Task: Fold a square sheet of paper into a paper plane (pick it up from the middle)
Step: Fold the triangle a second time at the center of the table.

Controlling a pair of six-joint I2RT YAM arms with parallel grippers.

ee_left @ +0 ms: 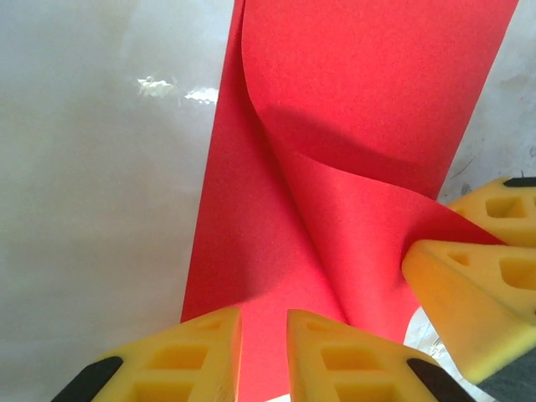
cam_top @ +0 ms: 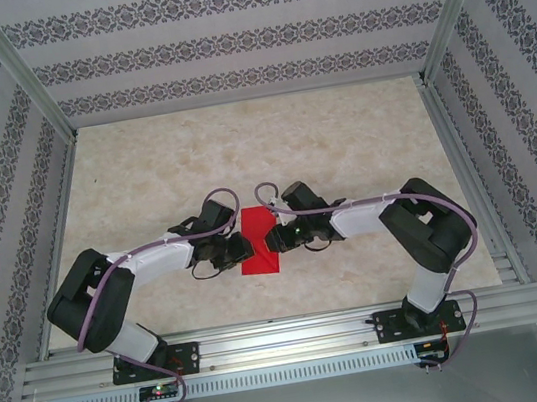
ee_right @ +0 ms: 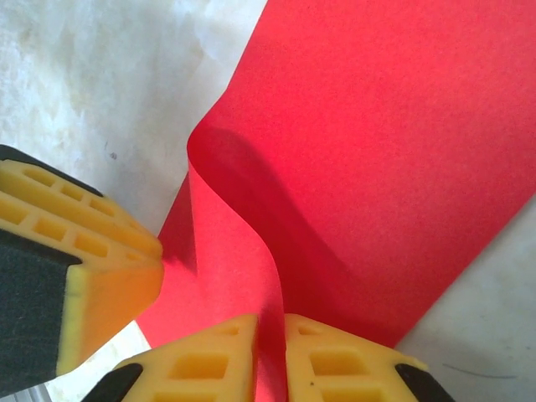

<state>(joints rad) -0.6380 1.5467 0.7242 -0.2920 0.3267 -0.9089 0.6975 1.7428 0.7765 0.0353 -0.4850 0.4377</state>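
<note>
The red square sheet of paper (cam_top: 256, 248) lies mid-table between both arms, with one flap curled up off the flat layer (ee_left: 352, 209). My right gripper (ee_right: 270, 322) is shut on the raised red flap (ee_right: 251, 251), which stands on edge between its yellow fingertips. My left gripper (ee_left: 264, 314) hovers over the flat red layer near its near edge, its jaws a narrow gap apart with nothing seen pinched. The right gripper's fingers (ee_left: 469, 276) sit close beside the left one. The left finger (ee_right: 109, 260) shows in the right wrist view. The paper plane is not yet folded.
The pale marbled tabletop (cam_top: 261, 151) stretches behind the paper. Patterned walls and metal frame posts (cam_top: 22, 76) enclose the table on three sides. The aluminium rail (cam_top: 289, 334) carrying both arm bases runs along the near edge.
</note>
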